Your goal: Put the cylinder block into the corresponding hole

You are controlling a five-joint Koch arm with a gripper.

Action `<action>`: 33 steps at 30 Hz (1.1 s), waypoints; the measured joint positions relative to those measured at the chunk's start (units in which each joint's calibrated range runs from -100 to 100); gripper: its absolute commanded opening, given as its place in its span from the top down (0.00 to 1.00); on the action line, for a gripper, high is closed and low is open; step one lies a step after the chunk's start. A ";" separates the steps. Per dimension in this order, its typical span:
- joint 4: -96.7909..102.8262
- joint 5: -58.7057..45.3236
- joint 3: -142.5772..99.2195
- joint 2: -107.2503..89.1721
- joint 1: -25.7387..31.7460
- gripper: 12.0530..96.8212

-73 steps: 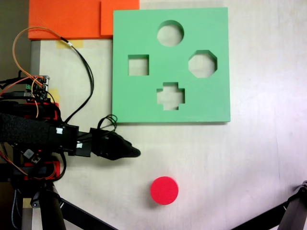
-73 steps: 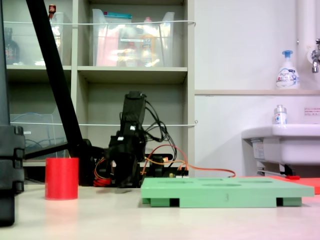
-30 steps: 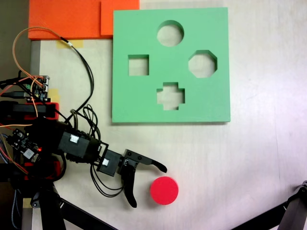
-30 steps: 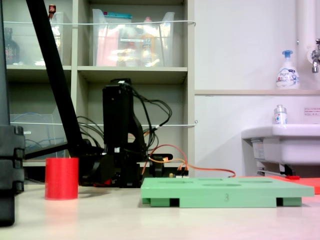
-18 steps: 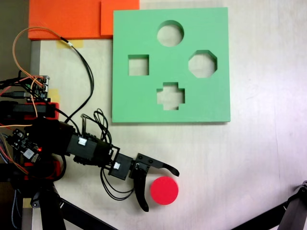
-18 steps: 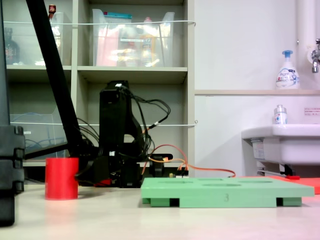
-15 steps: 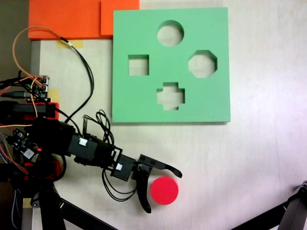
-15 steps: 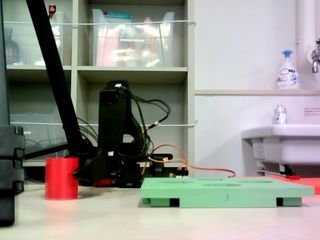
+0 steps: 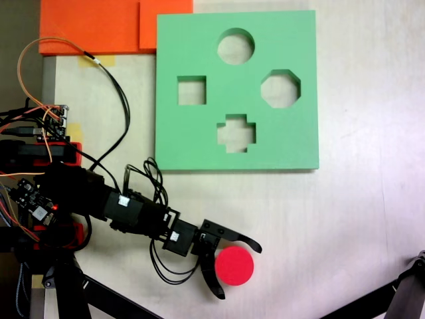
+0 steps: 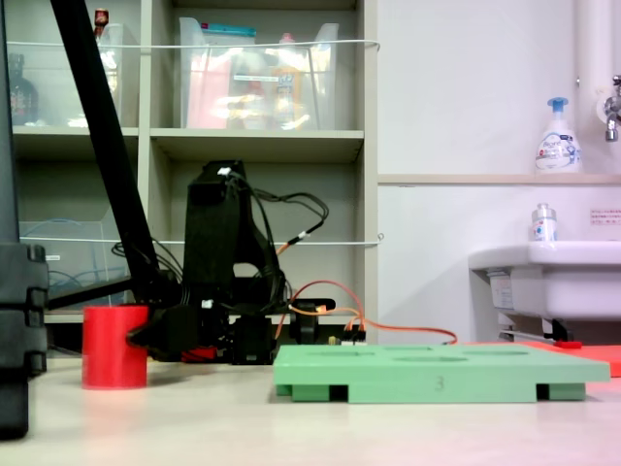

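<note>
The red cylinder block (image 9: 234,266) stands upright on the table below the green foam board (image 9: 199,146), and shows at the left in the side-on fixed view (image 10: 114,347). My gripper (image 9: 240,272) is open, with its two black fingers reaching along either side of the block's left half. One finger (image 9: 242,241) passes above the block, the other (image 9: 214,284) curves under it. The round cutout (image 9: 236,46) is at the board's far top, next to the octagonal cutout (image 9: 280,88).
An orange foam sheet (image 9: 93,25) lies at the top left beside the board. The arm's base, wires and circuit boards (image 9: 40,193) crowd the left edge. A tripod leg (image 9: 405,296) enters at the lower right. The board (image 10: 437,371) also has square and cross cutouts.
The arm has stretched rightward and down, and the open fingers now straddle the block. The block has shifted slightly to the right and down in the top-down fixed view.
</note>
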 measured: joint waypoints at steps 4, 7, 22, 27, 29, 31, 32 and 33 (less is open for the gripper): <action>0.10 0.05 0.00 0.00 0.00 0.62; 0.10 0.05 0.00 0.00 0.24 0.70; 0.00 0.05 -2.55 -10.12 1.03 0.82; -0.10 0.05 -5.49 -32.28 3.17 0.81; -3.72 0.05 -5.59 -42.41 4.88 0.81; -9.50 0.05 -5.78 -51.30 6.94 0.81; -12.73 0.05 -5.78 -55.68 8.16 0.81; -15.76 -0.10 -5.88 -59.64 9.47 0.81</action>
